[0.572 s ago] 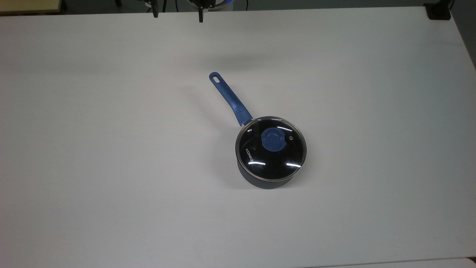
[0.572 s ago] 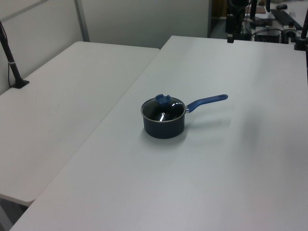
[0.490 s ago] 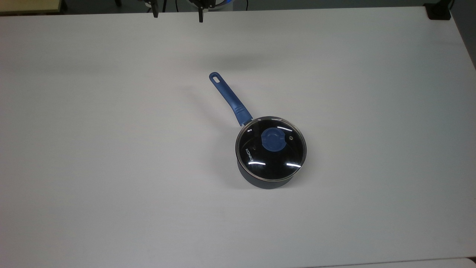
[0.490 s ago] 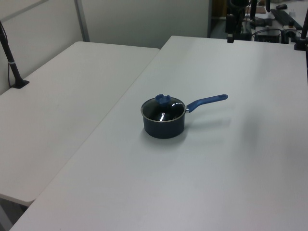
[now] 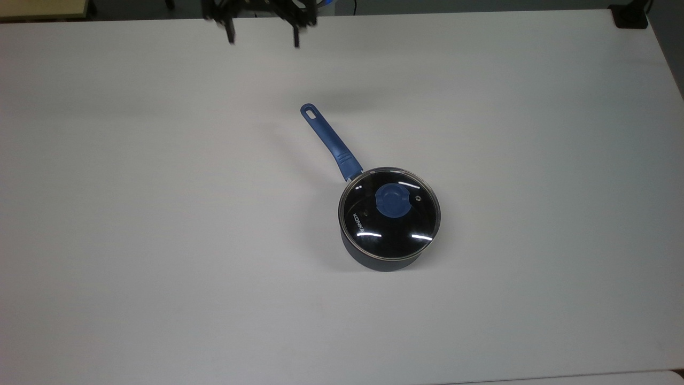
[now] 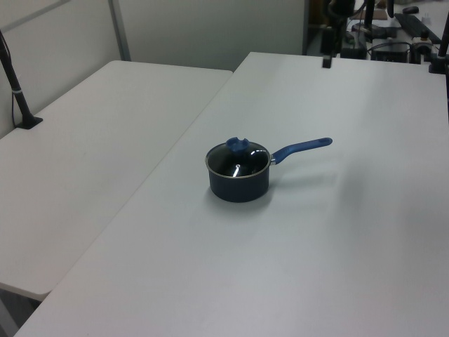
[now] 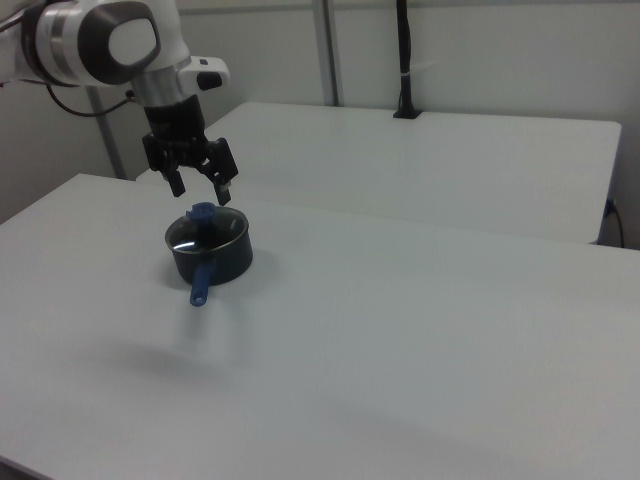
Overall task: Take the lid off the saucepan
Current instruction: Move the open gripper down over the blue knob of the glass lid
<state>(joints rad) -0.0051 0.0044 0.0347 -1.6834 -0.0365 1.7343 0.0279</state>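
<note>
Glass lid (image 5: 389,214) sits closed on the saucepan (image 5: 380,259), and the hand (image 7: 201,187), fingers spread, is still high and well away from the knob.

The top view looks straight down on the table (image 5: 160,214). The left view and right view look obliquely from opposite sides; all three share the saucepan (image 5: 374,256).
</note>
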